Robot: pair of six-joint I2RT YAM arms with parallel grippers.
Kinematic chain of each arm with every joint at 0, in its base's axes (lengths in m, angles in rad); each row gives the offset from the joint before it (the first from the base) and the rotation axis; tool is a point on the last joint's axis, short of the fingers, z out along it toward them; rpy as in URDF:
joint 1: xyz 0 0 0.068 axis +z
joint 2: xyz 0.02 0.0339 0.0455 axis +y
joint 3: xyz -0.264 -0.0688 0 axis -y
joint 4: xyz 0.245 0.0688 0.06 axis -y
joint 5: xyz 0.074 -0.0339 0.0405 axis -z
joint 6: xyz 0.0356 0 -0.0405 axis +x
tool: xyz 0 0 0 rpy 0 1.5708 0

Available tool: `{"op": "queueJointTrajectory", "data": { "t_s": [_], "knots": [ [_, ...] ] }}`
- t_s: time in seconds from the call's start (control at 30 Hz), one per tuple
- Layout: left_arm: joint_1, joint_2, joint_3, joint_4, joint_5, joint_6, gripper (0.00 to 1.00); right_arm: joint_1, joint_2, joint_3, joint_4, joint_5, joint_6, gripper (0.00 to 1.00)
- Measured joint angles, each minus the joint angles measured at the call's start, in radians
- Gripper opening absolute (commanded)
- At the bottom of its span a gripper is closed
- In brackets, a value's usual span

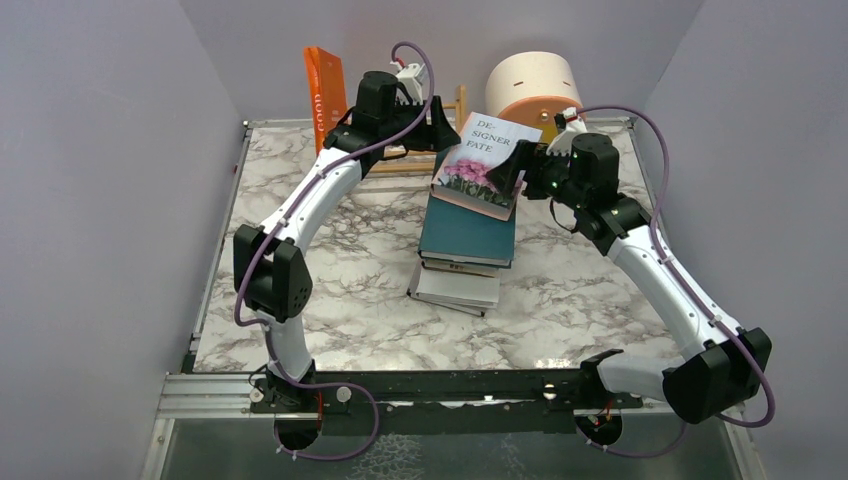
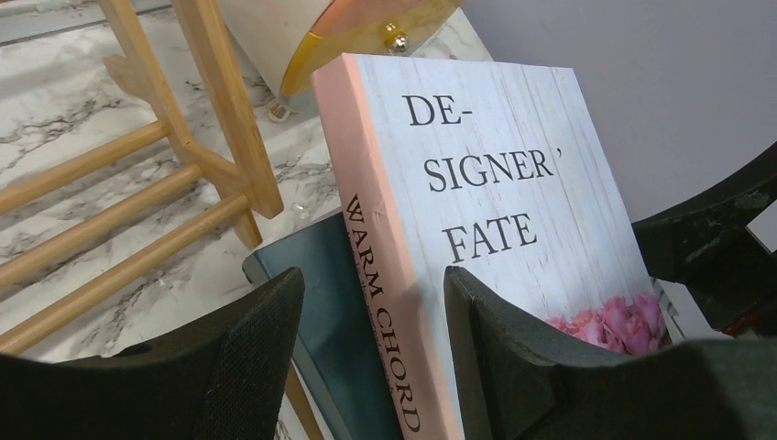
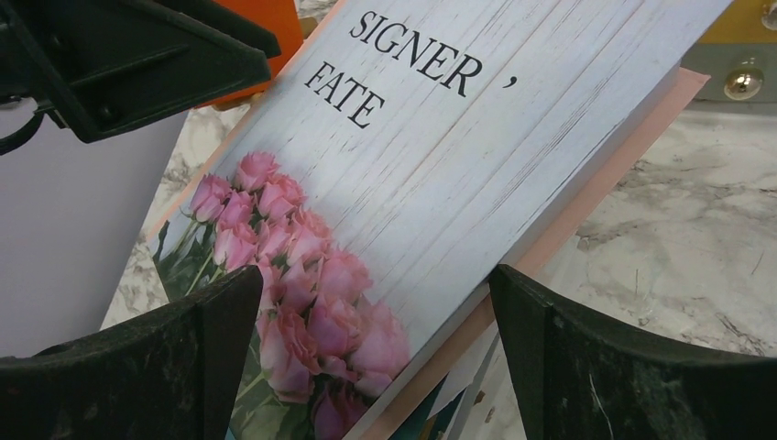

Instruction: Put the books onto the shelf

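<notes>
A white book [image 1: 487, 150] with pink roses and a pink spine tilts up off a stack of books in the middle of the table, above a dark teal book [image 1: 465, 235] and white books [image 1: 455, 288]. My left gripper [image 1: 447, 135] is part open around its spine side; in the left wrist view one finger [image 2: 495, 348] lies on the cover [image 2: 513, 183] and the other sits under the spine. My right gripper [image 3: 376, 275] stands open around the book's near right corner [image 3: 440, 156]. An orange book [image 1: 323, 95] stands upright on the light-wood shelf [image 1: 400, 160] at the back.
A round cream and orange drawer unit [image 1: 530, 80] sits at the back right, just behind the raised book. The shelf's rungs [image 2: 220, 119] are close to the left of the book. Grey walls enclose the table on three sides.
</notes>
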Motion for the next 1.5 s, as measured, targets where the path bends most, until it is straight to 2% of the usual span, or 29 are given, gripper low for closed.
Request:
{"op": "queueJointTrajectory", "data": {
  "t_s": [0.37,0.67,1.2,1.5],
  "knots": [
    [-0.017,0.042,0.0,0.042,0.074,-0.02,0.51,-0.002,0.001,-0.001,0.011,-0.048,-0.018,0.88],
    [-0.022,0.021,-0.045,0.085,0.077,-0.029,0.51,-0.006,0.006,-0.001,0.022,-0.097,-0.031,0.86],
    [-0.018,-0.265,-0.28,0.164,0.07,-0.075,0.52,-0.008,0.006,-0.005,0.042,-0.202,-0.066,0.84],
    [-0.018,-0.306,-0.413,0.211,0.047,-0.091,0.52,-0.008,0.005,-0.034,0.063,-0.237,-0.1,0.83]
  ]
}}
